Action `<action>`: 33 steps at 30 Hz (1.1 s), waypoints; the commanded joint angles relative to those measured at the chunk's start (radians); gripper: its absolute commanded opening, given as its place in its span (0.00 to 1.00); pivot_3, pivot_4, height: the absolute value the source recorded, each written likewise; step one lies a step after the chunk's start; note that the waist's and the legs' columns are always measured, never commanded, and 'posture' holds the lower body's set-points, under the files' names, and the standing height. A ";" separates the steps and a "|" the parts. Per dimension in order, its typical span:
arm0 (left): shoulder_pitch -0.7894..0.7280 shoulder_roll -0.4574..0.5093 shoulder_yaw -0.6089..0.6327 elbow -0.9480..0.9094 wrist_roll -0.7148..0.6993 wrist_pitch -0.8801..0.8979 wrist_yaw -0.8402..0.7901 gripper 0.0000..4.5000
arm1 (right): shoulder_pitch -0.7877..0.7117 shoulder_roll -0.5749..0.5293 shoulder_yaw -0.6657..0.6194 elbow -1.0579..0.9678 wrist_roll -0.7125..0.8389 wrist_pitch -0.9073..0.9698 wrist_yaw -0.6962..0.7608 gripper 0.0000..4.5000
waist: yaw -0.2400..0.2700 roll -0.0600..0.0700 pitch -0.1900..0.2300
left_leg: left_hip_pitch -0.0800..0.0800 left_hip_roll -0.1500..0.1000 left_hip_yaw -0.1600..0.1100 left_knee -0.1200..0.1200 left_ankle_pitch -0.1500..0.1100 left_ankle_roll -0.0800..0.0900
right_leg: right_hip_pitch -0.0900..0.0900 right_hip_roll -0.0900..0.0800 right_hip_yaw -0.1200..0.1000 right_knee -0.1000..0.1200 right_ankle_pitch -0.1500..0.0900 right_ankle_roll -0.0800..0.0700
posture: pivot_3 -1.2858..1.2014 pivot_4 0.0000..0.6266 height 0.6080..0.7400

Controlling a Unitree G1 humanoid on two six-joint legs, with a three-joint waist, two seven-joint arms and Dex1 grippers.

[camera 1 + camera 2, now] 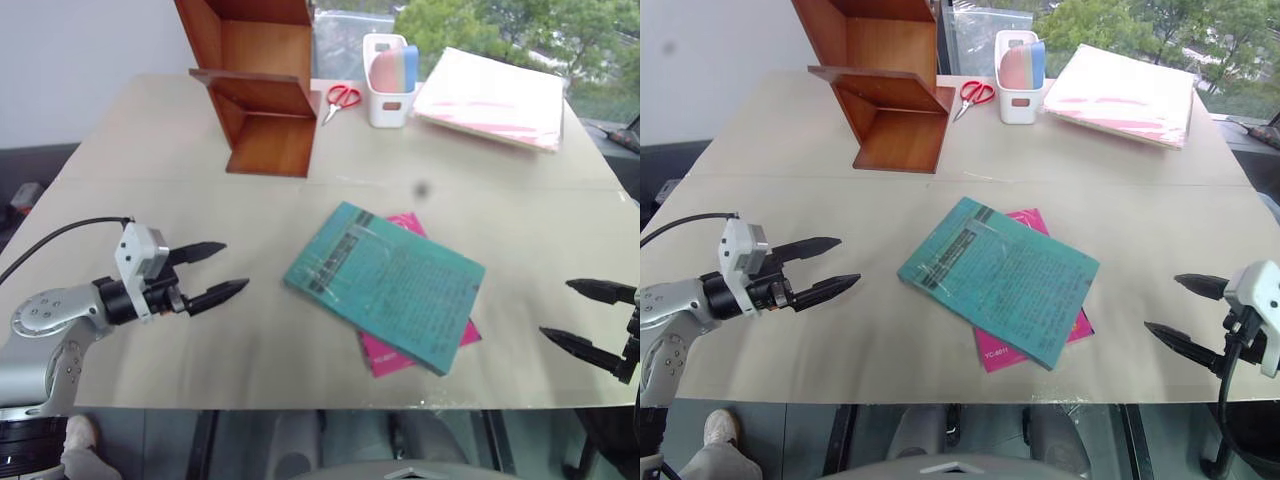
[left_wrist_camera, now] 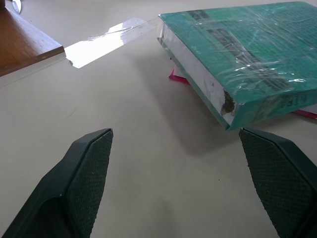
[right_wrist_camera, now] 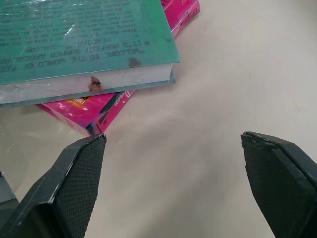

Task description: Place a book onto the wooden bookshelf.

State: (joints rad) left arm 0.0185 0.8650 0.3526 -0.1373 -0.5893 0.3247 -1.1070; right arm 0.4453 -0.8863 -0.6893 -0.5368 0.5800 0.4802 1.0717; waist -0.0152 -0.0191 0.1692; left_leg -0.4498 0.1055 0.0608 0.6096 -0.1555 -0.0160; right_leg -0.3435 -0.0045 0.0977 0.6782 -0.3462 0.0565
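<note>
You had the wooden bookshelf (image 1: 262, 90) standing at the far end of the surface (image 1: 150, 140), well beyond the book (image 1: 385, 283), which lay flat across a pink book (image 1: 412, 352). Both the left gripper (image 1: 215, 272) and the right gripper (image 1: 1177, 308) flanked the book with fingers spread and empty. You probably needed to close in on its opposite edges together. Your wrist views showed its thick white page edge.

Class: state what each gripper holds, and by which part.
Nothing: left gripper and right gripper are open, apart from the book.
</note>
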 commanded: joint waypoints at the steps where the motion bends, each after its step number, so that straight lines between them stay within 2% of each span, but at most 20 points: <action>1: -0.024 0.009 0.020 -0.012 -0.011 -0.014 -0.016 0.98 | -0.018 -0.011 -0.008 -0.050 0.028 0.028 -0.020 0.94 | 0.000 0.000 0.000 | 0.000 0.000 0.000 0.000 0.000 0.000 | 0.000 0.000 0.000 0.000 0.000 0.000 | 0.52 0.24 1.00; 4: -0.044 0.001 0.015 -0.015 -0.024 -0.044 -0.057 1.00 | -0.036 -0.008 0.030 -0.098 0.071 0.086 -0.051 0.73 | 0.000 0.000 0.000 | 0.000 0.001 0.000 -0.001 0.000 0.000 | -0.001 0.001 0.000 0.000 0.000 0.000 | 0.52 0.24 1.00; 7: -0.046 -0.008 0.017 -0.019 -0.019 -0.080 -0.086 1.00 | -0.047 -0.008 0.067 -0.134 0.089 0.119 -0.068 0.45 | 0.000 0.000 0.000 | 0.000 0.001 0.000 0.000 0.000 0.000 | 0.000 0.001 0.000 0.000 0.000 0.000 | 0.52 0.24 1.00; 10: -0.040 -0.026 0.007 -0.028 -0.037 -0.105 -0.133 1.00 | -0.084 -0.004 0.189 -0.173 0.083 0.147 -0.112 0.11 | 0.000 0.000 0.000 | 0.000 0.001 0.000 0.000 0.000 0.000 | 0.000 0.001 0.000 0.000 0.000 0.000 | 0.52 0.24 1.00; 12: -0.041 -0.034 0.000 -0.037 -0.051 -0.121 -0.166 1.00 | -0.103 0.002 0.297 -0.186 0.047 0.148 -0.134 0.01 | -0.002 -0.001 0.000 | 0.000 0.001 0.000 0.000 0.000 0.000 | 0.000 0.001 0.000 0.001 0.000 0.000 | 0.52 0.24 1.00; 18: -0.015 -0.021 -0.003 -0.075 -0.079 -0.101 -0.228 1.00 | -0.154 0.019 0.514 -0.171 -0.033 0.108 -0.149 0.01 | 0.000 -0.001 0.000 | -0.001 0.001 0.000 0.001 0.000 0.000 | -0.001 0.001 0.000 0.001 0.000 0.000 | 0.52 0.24 1.00; 33: 0.121 -0.027 -0.007 -0.229 -0.144 0.047 -0.145 1.00 | -0.302 0.097 0.690 -0.112 -0.027 0.032 -0.095 0.01 | -0.001 -0.001 0.000 | 0.000 0.002 0.000 0.003 0.000 0.000 | 0.000 0.002 0.000 0.002 0.000 0.000 | 0.52 0.24 1.00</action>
State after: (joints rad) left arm 0.1297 0.8370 0.3421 -0.3178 -0.7067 0.3443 -1.2730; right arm 0.1543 -0.7868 -0.0043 -0.6407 0.5408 0.5387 0.9548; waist -0.0160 -0.0199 0.1687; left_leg -0.4502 0.1073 0.0604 0.6123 -0.1554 -0.0161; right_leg -0.3439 -0.0029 0.0975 0.6803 -0.3463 0.0565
